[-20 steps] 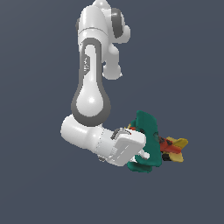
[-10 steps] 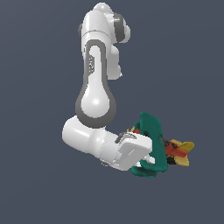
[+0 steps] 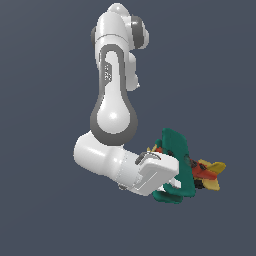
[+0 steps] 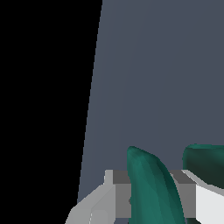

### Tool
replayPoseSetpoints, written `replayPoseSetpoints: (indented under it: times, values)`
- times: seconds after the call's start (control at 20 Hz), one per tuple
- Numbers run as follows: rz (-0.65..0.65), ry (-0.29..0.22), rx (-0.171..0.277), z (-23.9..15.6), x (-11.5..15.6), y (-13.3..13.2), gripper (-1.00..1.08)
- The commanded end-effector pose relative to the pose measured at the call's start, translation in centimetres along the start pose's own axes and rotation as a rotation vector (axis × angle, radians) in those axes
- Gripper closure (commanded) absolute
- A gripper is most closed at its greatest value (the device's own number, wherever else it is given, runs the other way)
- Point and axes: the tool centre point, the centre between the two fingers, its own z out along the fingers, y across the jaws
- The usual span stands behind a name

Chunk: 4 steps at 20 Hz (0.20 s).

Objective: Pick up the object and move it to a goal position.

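The object (image 3: 176, 146) is a small toy biplane with teal-green wings, a red body and a yellow tail. It hangs in the air at the exterior view's lower right. My gripper (image 3: 174, 176) is shut on it, the white hand pressed against the wings from the exterior view's left. The fingertips are hidden among the wings there. In the wrist view a teal wing of the object (image 4: 151, 188) stands between my grey fingers (image 4: 114, 193), with my gripper (image 4: 151, 199) closed around it. A second wing shows beside it.
Plain dark grey background surrounds the arm in the exterior view. The wrist view shows a grey surface with a black area along one side.
The arm has carried the biplane a little toward the exterior view's right. The grip on it is unchanged.
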Motion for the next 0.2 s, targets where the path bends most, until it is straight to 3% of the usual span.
replayPoseSetpoints:
  times: [0.0,0.15]
  values:
    - [-0.006,0.000,0.004,0.71,0.14,-1.53,1.08]
    - [-0.006,0.000,0.005,1.02,0.17,-1.99,1.08]
